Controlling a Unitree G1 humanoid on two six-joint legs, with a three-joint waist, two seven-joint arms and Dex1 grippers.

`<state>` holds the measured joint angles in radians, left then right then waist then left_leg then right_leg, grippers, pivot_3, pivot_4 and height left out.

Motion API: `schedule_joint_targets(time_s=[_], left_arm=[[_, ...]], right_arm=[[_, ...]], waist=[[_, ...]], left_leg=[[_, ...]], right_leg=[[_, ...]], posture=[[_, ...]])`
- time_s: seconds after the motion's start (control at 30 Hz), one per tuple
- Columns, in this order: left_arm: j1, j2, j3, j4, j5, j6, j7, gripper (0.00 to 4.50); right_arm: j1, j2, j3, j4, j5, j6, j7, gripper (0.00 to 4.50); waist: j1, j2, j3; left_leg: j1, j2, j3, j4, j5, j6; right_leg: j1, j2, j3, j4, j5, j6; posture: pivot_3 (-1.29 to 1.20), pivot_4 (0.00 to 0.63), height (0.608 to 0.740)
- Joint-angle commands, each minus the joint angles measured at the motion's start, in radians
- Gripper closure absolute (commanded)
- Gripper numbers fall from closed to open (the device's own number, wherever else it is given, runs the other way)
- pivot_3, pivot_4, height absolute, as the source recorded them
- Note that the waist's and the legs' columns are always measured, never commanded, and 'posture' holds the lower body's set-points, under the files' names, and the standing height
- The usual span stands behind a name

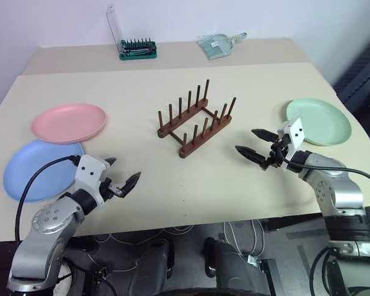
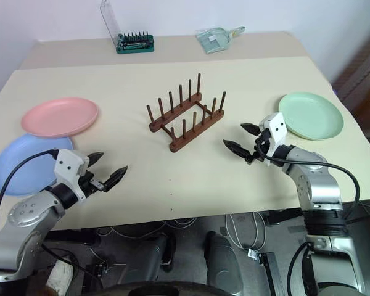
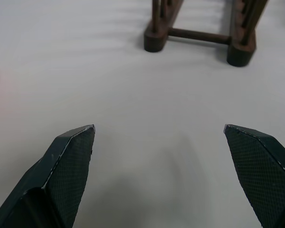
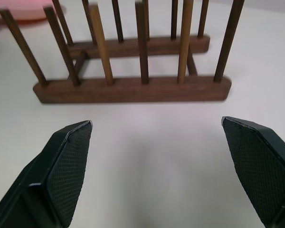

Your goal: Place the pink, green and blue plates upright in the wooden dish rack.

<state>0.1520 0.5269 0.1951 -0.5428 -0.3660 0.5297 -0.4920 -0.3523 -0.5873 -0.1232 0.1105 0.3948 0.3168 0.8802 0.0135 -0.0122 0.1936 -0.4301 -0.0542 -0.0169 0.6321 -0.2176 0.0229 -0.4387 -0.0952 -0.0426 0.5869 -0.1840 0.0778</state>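
Item 1: the surface [image 1: 172, 185], beige, carried everything listed here.

Item 2: blue plate [image 1: 31, 176], lying flat at my near left. Its far edge sat under or against the pink plate [image 1: 69, 122], also flat, just beyond it.

Item 3: green plate [image 1: 324, 121], flat, alone at my right, well apart from the other 2.

Item 4: wooden dish rack [image 1: 196, 120], dark brown, standing at the middle of the surface between the plates. 2 base rails with upright pegs, joined by a crossbar. No plate stood in it.

Item 5: my left gripper [image 1: 119, 180], hovering over bare surface just right of the blue plate. Its jaws stood wide apart, holding nothing; my left wrist view looked between the 2 fingers [image 3: 69, 166] toward one end of the rack.

Item 6: my right gripper [image 1: 256, 147], between rack and green plate, touching neither. Jaws likewise spread wide and empty, facing the rack's long side.

Item 7: green tray of screwdriver bits [image 1: 137, 49] with a clear lid raised, at the far edge.

Item 8: a translucent teal dustpan well to the right of it.
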Motion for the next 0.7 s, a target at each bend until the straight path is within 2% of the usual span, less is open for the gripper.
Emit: schedule_joint_targets(time_s=[0.03,0.23,0.63,0.67,0.7], left_arm=[[0.004,-0.003,0.000,-0.051,-0.007,-0.001,0.007,0.00],[0.014,-0.001,-0.008,-0.066,-0.010,0.013,0.010,0.00],[-0.046,0.034,-0.117,0.007,0.014,-0.012,-0.067,0.00],[-0.052,0.050,-0.137,0.035,0.020,-0.032,-0.104,0.00],[-0.111,0.047,-0.213,0.077,0.060,-0.039,-0.120,0.00]], right_arm=[[-0.018,0.003,-0.005,-0.014,0.000,-0.026,0.004,0.04],[-0.039,0.023,0.008,0.033,-0.018,-0.059,0.011,0.04],[0.021,0.051,0.017,0.005,-0.027,-0.107,0.000,0.04],[0.043,0.067,0.029,-0.018,-0.035,-0.113,-0.015,0.04],[0.076,0.070,0.023,-0.040,-0.030,-0.118,-0.018,0.04]], waist=[[0.000,0.000,0.000],[0.000,0.000,0.000],[0.000,0.000,0.000],[-0.002,0.000,0.000],[0.000,0.000,-0.001]], left_leg=[[0.001,0.000,0.000,0.000,0.000,0.000],[0.002,0.000,0.000,0.000,0.000,0.000],[0.004,0.000,0.000,0.000,0.000,0.000],[0.004,0.000,0.000,0.000,0.000,0.000],[0.004,0.000,0.001,0.000,0.000,0.000]], right_leg=[[0.000,0.000,0.000,0.000,0.000,0.000],[0.001,0.000,0.000,0.000,0.000,0.000],[0.003,0.001,0.000,0.001,0.000,0.000],[0.003,0.001,0.000,0.001,0.000,0.000],[0.003,0.001,0.000,0.002,0.000,0.000]], posture=[[0.00,0.150,0.735],[0.00,0.150,0.735],[0.00,0.150,0.735],[0.00,0.150,0.735],[0.00,0.150,0.735]])
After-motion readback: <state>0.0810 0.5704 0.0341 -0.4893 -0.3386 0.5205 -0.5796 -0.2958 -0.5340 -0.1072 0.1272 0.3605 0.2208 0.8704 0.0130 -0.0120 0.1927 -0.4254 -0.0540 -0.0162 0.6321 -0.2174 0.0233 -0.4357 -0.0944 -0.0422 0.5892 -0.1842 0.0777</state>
